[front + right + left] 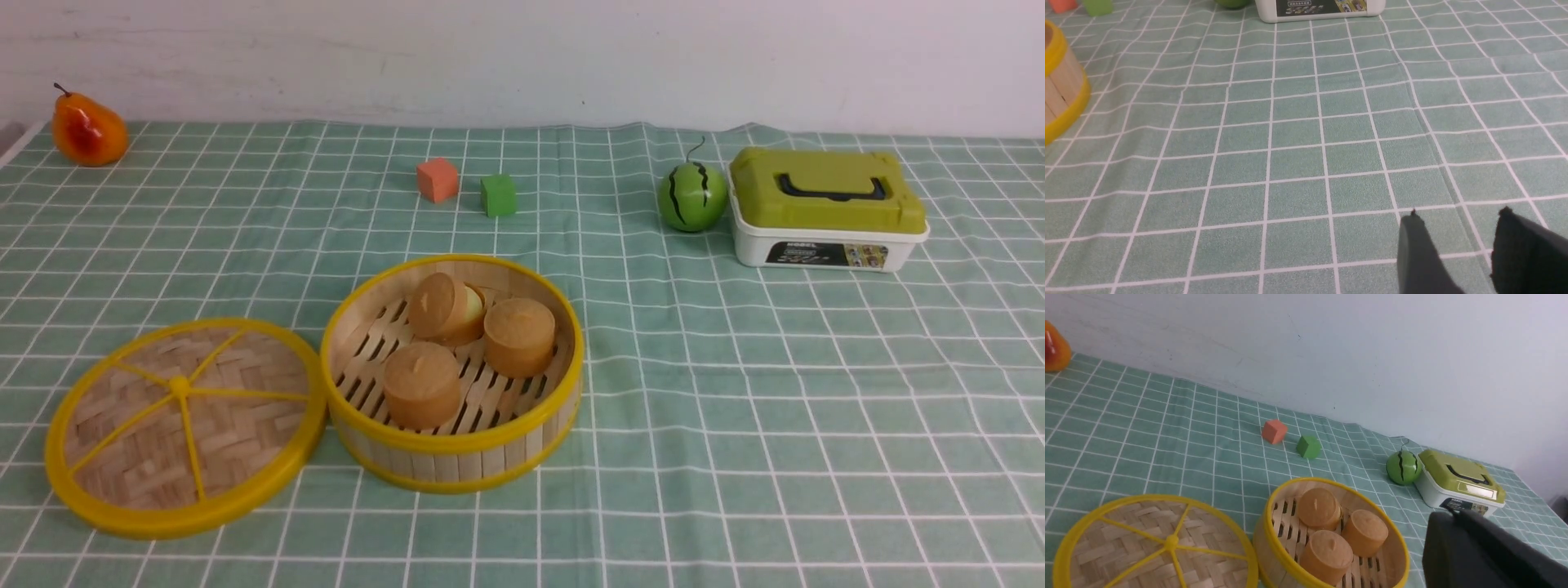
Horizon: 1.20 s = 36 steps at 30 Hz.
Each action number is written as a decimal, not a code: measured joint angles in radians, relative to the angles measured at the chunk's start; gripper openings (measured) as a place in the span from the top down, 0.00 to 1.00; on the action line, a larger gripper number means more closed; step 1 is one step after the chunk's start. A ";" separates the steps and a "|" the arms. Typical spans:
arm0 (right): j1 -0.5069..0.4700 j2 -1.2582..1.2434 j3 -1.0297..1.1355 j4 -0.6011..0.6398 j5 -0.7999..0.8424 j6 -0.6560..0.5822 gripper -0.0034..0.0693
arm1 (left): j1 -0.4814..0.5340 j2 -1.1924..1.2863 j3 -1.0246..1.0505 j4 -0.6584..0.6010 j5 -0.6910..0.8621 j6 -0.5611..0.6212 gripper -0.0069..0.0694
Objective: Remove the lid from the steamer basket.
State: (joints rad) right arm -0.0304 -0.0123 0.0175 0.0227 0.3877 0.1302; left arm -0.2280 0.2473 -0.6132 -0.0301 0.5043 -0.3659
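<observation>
Largely cropped, left pincer (1453, 522): closed and empty; right pincer (1459, 222) gapes empty.

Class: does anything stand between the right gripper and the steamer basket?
Nothing visible does: only checked cloth lies between the right gripper and the steamer basket. The lid already lies off, beside it.

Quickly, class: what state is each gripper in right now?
Left gripper: closed, holding nothing.
Right gripper: open, holding nothing.
</observation>
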 joint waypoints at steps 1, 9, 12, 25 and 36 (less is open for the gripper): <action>0.000 0.000 0.000 0.000 0.000 0.000 0.62 | 0.000 0.000 0.016 0.017 -0.016 0.000 0.93; 0.000 0.000 0.000 0.000 0.000 0.000 0.62 | 0.000 0.000 0.100 0.059 -0.033 0.000 0.93; 0.000 0.000 0.000 0.000 0.000 0.000 0.62 | 0.000 0.000 0.122 0.060 -0.028 0.000 0.93; 0.000 0.000 0.000 0.000 0.000 0.000 0.62 | 0.000 -0.019 0.273 0.075 -0.072 0.003 0.93; 0.000 0.000 0.000 0.000 0.000 0.000 0.62 | 0.134 -0.257 0.585 0.084 -0.094 0.003 0.92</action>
State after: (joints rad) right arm -0.0304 -0.0123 0.0175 0.0227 0.3877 0.1302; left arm -0.0937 -0.0095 -0.0285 0.0540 0.4107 -0.3624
